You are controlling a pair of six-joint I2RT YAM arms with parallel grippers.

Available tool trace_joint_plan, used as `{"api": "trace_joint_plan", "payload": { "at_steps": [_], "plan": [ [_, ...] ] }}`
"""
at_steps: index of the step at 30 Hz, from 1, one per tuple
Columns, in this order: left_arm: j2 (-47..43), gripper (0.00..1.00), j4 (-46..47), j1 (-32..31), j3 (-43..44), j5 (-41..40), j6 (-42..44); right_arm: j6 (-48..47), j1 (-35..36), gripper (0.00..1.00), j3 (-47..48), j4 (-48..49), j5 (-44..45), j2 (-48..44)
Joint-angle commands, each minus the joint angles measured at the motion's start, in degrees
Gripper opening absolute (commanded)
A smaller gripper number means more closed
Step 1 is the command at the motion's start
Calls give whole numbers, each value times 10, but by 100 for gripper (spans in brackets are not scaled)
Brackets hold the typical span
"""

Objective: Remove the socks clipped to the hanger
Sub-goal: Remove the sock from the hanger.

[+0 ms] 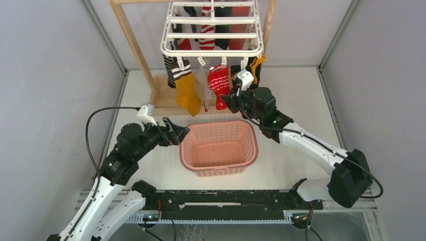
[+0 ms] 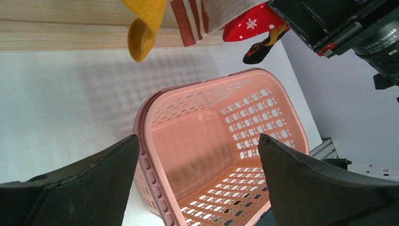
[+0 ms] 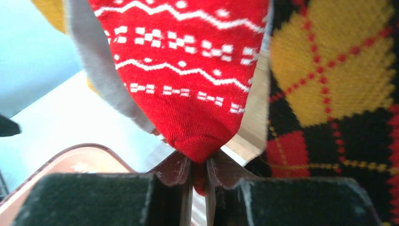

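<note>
Socks [image 1: 201, 83] hang from clips along the near edge of the white hanger [image 1: 211, 37], which sits high at the far side of the worktop [image 1: 296, 95] between the posts of a wooden stand [image 1: 133, 45]. In the front row, from left to right in the top view, are a striped black-white sock [image 1: 171, 70], a mustard yellow sock [image 1: 187, 93], a thin grey sock [image 1: 203, 85], a red patterned sock [image 1: 219, 83] and an argyle sock [image 1: 256, 65]. More socks, red, black and red-and-white striped, show through the bars of the frame behind them.

The right gripper [image 3: 198, 169] is raised to the front row, and its jaws are pinched almost together on the toe tip of the red patterned sock. In the right wrist view the red toe runs down into the narrow slot between the two fingers, with the grey sock just to its left and the argyle sock just to its right. The red sock's top end is at the clips on the hanger.

The left gripper [image 1: 182, 133] is held high over the worktop, just beside the left rim of a pink basket [image 1: 218, 170], with its jaws spread wide and nothing between them. In its wrist view the basket lies between the two fingers, and the toes of the yellow and red socks dangle above the basket's far side. The basket stands on the worktop in front of the stand, below the front row of socks.
</note>
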Motion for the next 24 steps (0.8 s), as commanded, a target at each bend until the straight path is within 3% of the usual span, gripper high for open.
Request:
{"api": "trace_joint_plan", "payload": {
  "at_steps": [1,12,24],
  "plan": [
    [-8,100,39,-3,24,35,-9,-2,35,18,24,-33,40,-64],
    [-17,100,76,-27,20,63,-36,65,100,17,54,-180,93,-138],
    [4,100,154,-105,9,49,-58,199,116,16,91,-249,52,-133]
  ]
}}
